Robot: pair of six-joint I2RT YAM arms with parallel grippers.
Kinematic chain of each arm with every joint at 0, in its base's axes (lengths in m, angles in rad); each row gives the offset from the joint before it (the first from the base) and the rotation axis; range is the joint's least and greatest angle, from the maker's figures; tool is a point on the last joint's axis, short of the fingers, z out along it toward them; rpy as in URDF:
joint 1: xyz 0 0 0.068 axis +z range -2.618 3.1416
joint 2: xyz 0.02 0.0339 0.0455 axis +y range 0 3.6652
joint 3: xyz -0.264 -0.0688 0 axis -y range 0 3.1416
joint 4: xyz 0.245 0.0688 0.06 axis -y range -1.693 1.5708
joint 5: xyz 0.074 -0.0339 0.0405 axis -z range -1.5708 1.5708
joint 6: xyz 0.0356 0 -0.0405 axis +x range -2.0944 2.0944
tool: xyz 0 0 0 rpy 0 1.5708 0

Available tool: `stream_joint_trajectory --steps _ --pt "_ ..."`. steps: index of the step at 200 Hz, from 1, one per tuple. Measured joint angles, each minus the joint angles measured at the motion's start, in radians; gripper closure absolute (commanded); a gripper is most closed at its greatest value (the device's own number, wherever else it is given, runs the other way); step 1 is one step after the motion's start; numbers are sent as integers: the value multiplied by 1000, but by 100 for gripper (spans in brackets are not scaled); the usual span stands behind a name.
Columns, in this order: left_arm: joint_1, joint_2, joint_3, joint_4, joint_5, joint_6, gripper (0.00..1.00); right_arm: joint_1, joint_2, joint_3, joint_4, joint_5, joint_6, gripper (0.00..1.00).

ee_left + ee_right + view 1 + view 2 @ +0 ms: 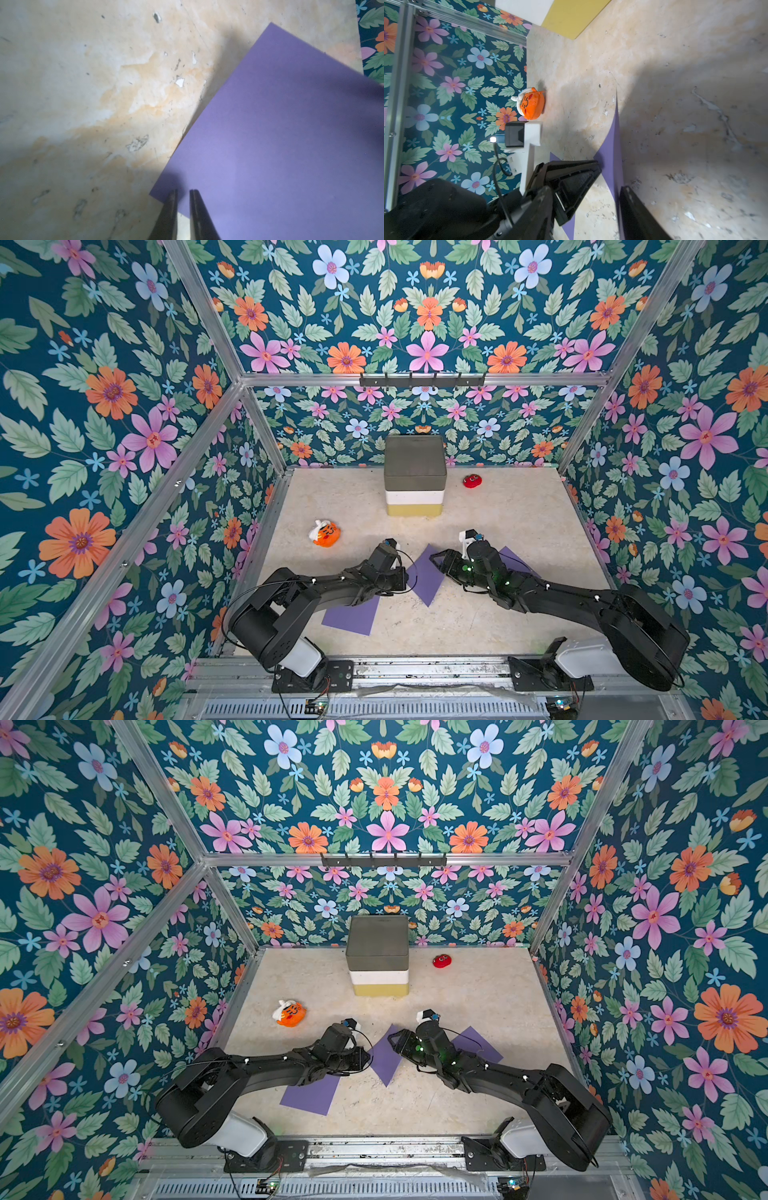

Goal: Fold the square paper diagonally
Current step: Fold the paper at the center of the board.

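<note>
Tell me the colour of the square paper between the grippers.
Plain purple; the square paper shows best in the left wrist view.
</note>
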Motion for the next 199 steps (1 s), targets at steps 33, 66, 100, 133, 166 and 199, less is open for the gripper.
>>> stream_joint_trajectory --steps 33,66,100,133,166,199 --pt "0 0 -1 2 -2 0 81 0 16 -2 -71 26 -24 45" --pt "0 1 -1 3 -2 0 81 0 48 1 -122 43 -42 50" --pt "0 3 0 3 -5 0 81 -11 64 0 -151 64 -55 55" --pt "0 8 0 11 -9 1 82 -23 68 -8 -172 71 -72 60" --pt "0 10 2 11 -10 1 82 -43 68 -29 -177 71 -99 63" --pt "0 15 3 15 -13 1 82 -76 68 -61 -171 71 -122 65"
